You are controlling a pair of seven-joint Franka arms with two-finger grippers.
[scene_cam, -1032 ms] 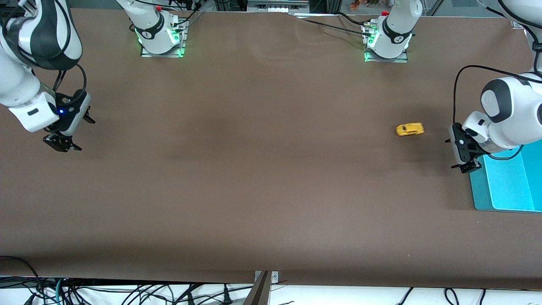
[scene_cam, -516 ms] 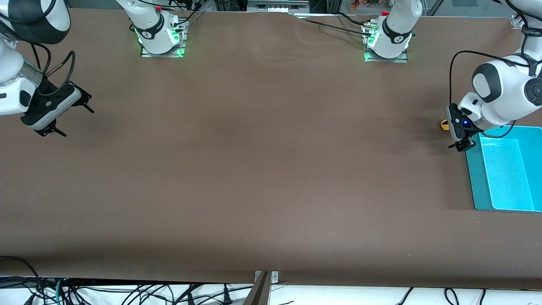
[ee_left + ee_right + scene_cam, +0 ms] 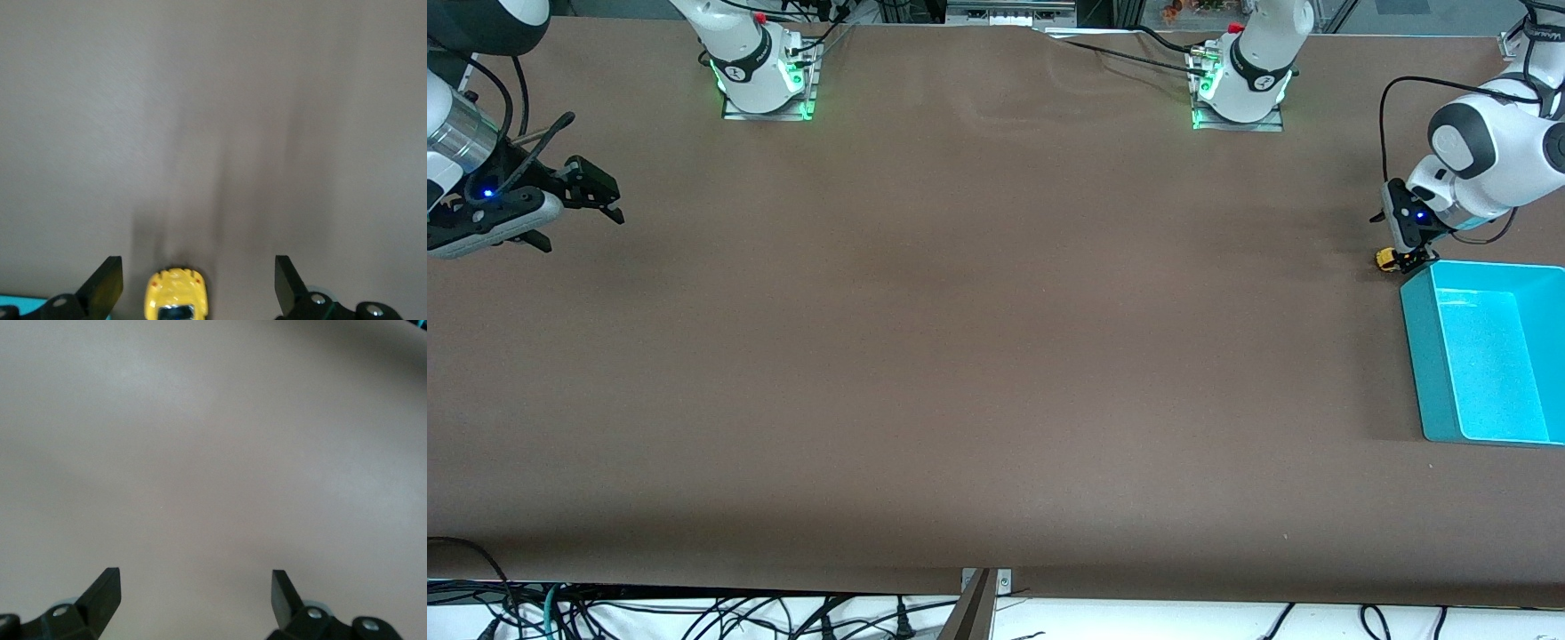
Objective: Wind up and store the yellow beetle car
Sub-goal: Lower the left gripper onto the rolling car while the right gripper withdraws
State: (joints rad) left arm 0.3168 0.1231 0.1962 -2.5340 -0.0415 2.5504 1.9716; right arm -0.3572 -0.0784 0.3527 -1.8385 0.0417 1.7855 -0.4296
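— Where is the yellow beetle car (image 3: 1386,259)?

— On the brown tabletop (image 3: 996,356), at the left arm's end, just beside the corner of the teal bin (image 3: 1423,356) that lies farthest from the front camera. In the front view only a sliver of yellow shows under the left claw (image 3: 1409,258).

— Does the claw have it?

— No. In the left wrist view the car (image 3: 176,293) sits between the two fingers (image 3: 103,285), with bare tabletop on either side of it. The fingers are spread wide and touch neither flank. A strip of teal shows at the picture's edge by one finger.

— And the bin?

— It stands open, nearer to the front camera than the car, running off the edge of the front view.

— The other arm?

— The right arm waits at its own end of the tabletop. The right claw (image 3: 574,209) hangs over bare brown surface, its fingers (image 3: 103,590) spread apart with nothing between them.
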